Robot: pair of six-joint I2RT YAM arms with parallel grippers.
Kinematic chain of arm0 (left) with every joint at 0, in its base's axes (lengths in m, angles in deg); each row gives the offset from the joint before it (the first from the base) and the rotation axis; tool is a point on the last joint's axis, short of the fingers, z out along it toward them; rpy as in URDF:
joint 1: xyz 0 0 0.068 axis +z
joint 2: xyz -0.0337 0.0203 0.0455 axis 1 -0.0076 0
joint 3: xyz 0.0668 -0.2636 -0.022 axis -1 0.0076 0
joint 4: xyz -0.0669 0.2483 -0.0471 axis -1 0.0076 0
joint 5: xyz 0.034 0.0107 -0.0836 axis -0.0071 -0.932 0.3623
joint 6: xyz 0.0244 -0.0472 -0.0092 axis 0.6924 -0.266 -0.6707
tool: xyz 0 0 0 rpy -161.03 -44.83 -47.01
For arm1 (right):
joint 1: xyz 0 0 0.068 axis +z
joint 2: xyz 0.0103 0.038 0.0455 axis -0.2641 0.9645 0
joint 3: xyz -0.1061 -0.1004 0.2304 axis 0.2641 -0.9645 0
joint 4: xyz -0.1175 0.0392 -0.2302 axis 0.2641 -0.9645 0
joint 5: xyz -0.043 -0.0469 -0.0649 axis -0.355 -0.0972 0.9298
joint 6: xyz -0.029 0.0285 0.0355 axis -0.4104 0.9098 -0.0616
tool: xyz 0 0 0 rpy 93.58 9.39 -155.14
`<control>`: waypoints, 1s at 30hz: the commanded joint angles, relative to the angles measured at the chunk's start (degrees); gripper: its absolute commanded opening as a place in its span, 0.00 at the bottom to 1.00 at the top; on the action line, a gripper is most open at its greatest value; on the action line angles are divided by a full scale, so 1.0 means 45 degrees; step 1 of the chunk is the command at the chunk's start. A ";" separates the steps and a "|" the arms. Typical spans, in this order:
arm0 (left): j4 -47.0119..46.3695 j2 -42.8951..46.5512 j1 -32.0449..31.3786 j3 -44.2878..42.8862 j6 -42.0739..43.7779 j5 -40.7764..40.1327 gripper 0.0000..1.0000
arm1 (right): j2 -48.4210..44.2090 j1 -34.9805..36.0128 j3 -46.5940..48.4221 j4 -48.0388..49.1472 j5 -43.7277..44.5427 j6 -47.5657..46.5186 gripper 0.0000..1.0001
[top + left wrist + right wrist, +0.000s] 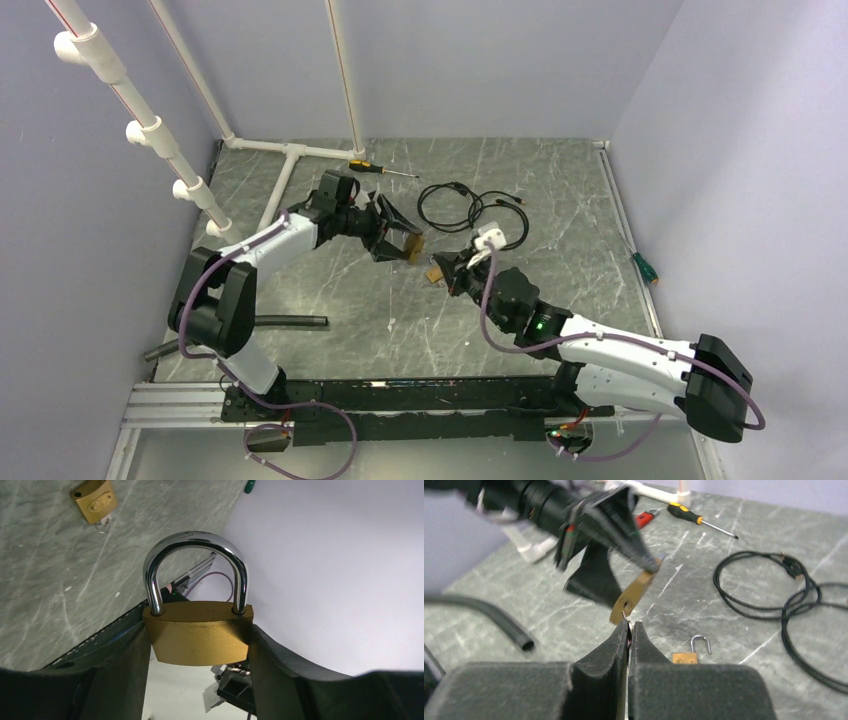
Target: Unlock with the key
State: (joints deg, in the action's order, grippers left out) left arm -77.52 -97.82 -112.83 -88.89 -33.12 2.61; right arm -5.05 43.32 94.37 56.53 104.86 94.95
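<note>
My left gripper [398,240] is shut on the body of a brass padlock [413,244] and holds it above the table. In the left wrist view the padlock [200,630] sits between both fingers [125,665] with its steel shackle closed. My right gripper [452,268] is shut on a thin key [628,624]. In the right wrist view, my right gripper [630,626] has the key tip just below the keyhole face of the held padlock [631,596]; whether it has entered is unclear.
A second small brass padlock [686,657] lies on the table under the grippers, a key in it [95,501]. Black cable [470,208], a yellow-black screwdriver [372,167], a black hose [290,322], white pipes [290,150], and a green-handled tool [643,266] lie around.
</note>
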 commanded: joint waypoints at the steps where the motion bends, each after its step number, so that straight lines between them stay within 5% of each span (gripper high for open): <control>1: 0.4134 -0.0351 0.0189 -0.2454 0.2931 0.1045 0.00 | -0.0267 0.0641 0.0283 -0.0025 -0.2059 -0.5391 0.00; 5: 0.7026 -0.0860 0.0256 -0.3650 0.4655 0.0785 0.00 | -0.0219 0.1787 -0.0931 0.1713 -0.2775 -0.9892 0.00; 11: 0.8256 -0.0626 0.0494 -0.3692 0.5410 0.0652 0.00 | 0.0861 0.2738 -0.2279 0.5173 -0.3217 -1.4163 0.00; 20: 1.0803 -0.0654 0.0639 -0.4255 0.6188 -0.0618 0.00 | 0.3823 0.3648 -0.1892 0.8305 -0.2139 -1.8768 0.00; 22: 1.1112 -0.0710 0.0657 -0.4311 0.6165 -0.0920 0.00 | 0.4036 0.3670 -0.2146 0.8880 -0.3120 -1.9674 0.00; 30: 1.1218 -0.0698 0.0659 -0.3987 0.6072 -0.1169 0.00 | 0.4805 0.3709 -0.1959 0.9523 -0.3962 -2.0915 0.00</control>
State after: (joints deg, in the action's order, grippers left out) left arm -29.08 -102.19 -110.01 -105.26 -6.26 -4.39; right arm 15.92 59.76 84.40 92.20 90.10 6.06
